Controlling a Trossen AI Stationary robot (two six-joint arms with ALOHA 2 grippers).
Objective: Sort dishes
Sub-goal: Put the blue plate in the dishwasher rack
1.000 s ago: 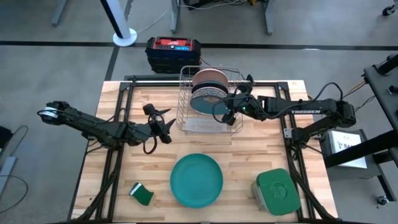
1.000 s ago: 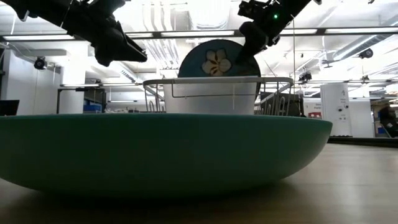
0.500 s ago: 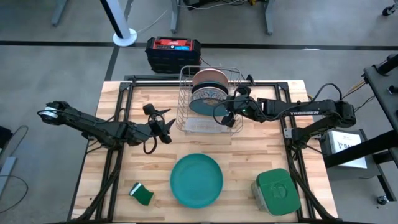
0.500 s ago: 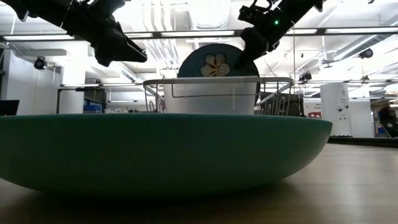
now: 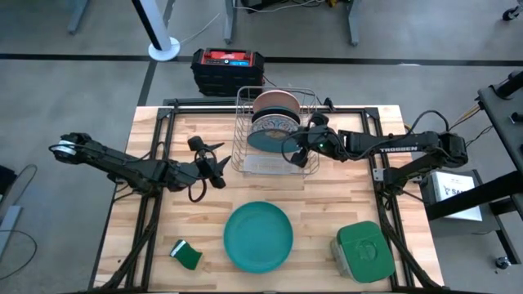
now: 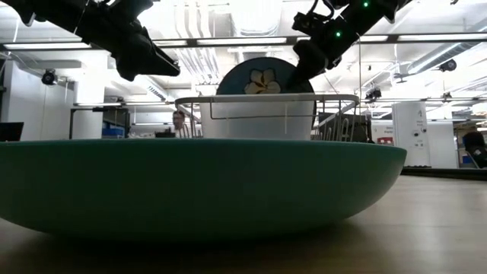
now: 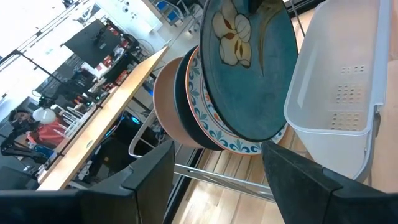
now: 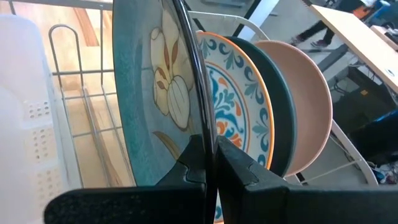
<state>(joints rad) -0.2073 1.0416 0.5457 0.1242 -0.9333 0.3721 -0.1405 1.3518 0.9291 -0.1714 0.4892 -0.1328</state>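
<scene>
A wire dish rack (image 5: 242, 122) stands at the table's far middle. In it, on edge, are a salmon-pink plate (image 8: 305, 106), a dark teal plate (image 8: 280, 118), a white ornamented plate (image 8: 239, 99) and, nearest, a blue-teal plate with a white flower (image 8: 155, 93). My right gripper (image 5: 296, 149) is at the rack's right side, shut on the flower plate. A bright teal-green plate (image 5: 258, 237) lies flat on the near middle of the table. My left gripper (image 5: 214, 167) hovers open, left of the rack, touching nothing. My right gripper pinches the flower plate's rim (image 8: 200, 118), one finger (image 8: 193, 163) on the flowered face and one on the back. The fingers come from the table's right, slanting down. The plate stands upright in the rack (image 6: 262, 76), in front of the ornamented plate.
A white plastic tray (image 5: 270, 166) hangs on the rack's near side. A square green-lidded container (image 5: 361, 249) sits at the near right corner, a small green sponge (image 5: 187, 255) near left. A black and red box (image 5: 227, 64) stands beyond the far edge.
My right gripper has gone down a little with the flower plate, which now sits slightly lower in the rack than a second ago. It has stayed shut on the rim.
</scene>
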